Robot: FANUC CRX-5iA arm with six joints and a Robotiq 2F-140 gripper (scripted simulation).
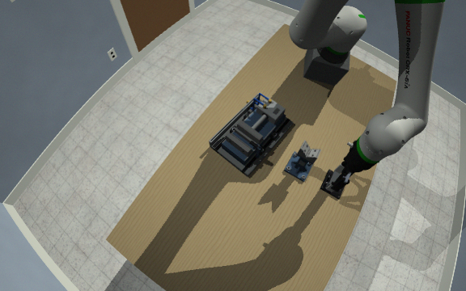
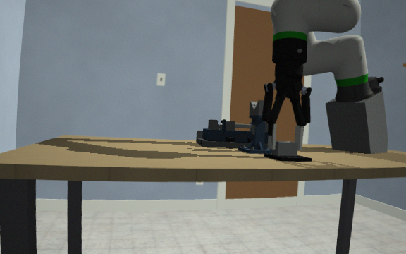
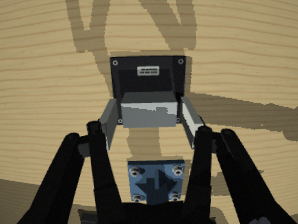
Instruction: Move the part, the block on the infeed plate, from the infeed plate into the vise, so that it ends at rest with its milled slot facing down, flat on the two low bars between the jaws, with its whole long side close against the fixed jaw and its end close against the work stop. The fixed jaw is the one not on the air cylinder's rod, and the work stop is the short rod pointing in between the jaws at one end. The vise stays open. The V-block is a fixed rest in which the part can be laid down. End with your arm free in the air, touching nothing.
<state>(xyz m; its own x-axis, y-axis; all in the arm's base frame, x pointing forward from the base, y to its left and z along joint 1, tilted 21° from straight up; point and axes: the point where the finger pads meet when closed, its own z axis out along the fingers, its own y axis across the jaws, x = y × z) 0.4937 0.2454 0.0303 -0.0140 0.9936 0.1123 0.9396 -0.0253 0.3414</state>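
Part (image 3: 149, 110) on infeed plate (image 3: 127, 72), nothing moved yet; tool (image 3: 150, 117) half open, fingers straddling the part, not gripping; grasp, slot-down flip, vise (image 1: 249, 135) loading, retreat all left

The hand (image 3: 149, 117) straddles the grey part (image 3: 149, 110) on the black infeed plate (image 3: 148, 72), fingers apart.
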